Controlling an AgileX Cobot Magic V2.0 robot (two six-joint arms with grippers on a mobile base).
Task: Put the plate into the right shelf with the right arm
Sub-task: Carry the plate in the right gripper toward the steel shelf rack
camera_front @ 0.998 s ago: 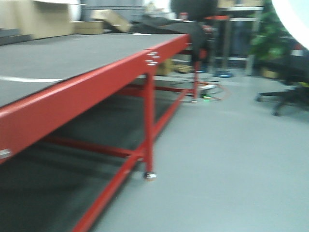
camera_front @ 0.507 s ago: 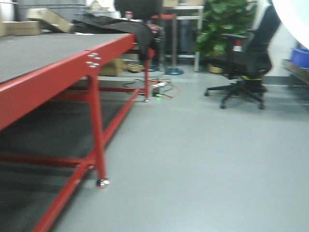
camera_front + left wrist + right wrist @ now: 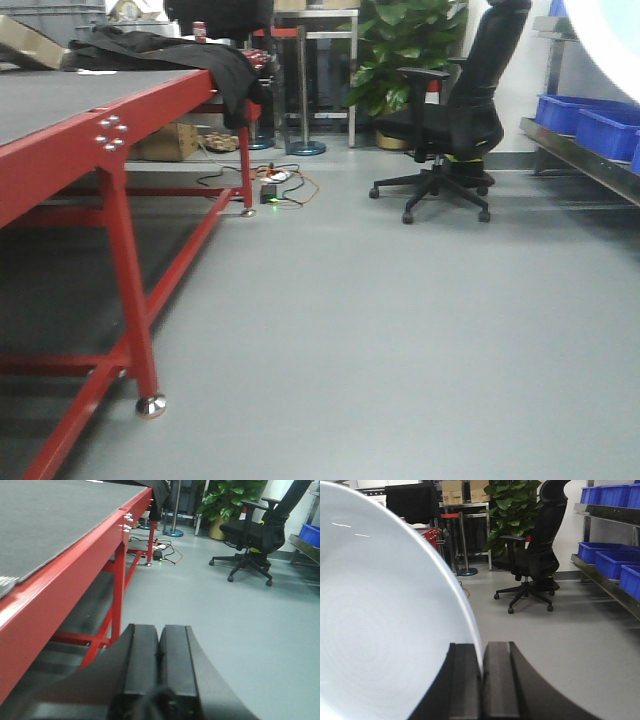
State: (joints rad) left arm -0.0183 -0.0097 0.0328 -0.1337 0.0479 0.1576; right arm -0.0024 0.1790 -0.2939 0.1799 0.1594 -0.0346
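Observation:
My right gripper [image 3: 481, 652] is shut on the rim of a large white plate [image 3: 385, 620], which stands on edge and fills the left of the right wrist view. A slice of the plate [image 3: 612, 40] shows at the top right of the front view. My left gripper [image 3: 159, 632] is shut and empty, held beside the red table [image 3: 75, 565]. A metal shelf [image 3: 607, 582] with blue bins [image 3: 612, 562] runs along the right wall; it also shows in the front view [image 3: 585, 160].
A black office chair [image 3: 455, 120] stands on the grey floor ahead, with a green plant [image 3: 395, 50] behind it. The red-framed table [image 3: 60, 150] with a black cloth [image 3: 180, 55] is at the left. Cables and a power strip [image 3: 275, 185] lie on the floor.
The front view has swung to the right: the red table has slid left, and the office chair and the shelf with blue bins have come into view.

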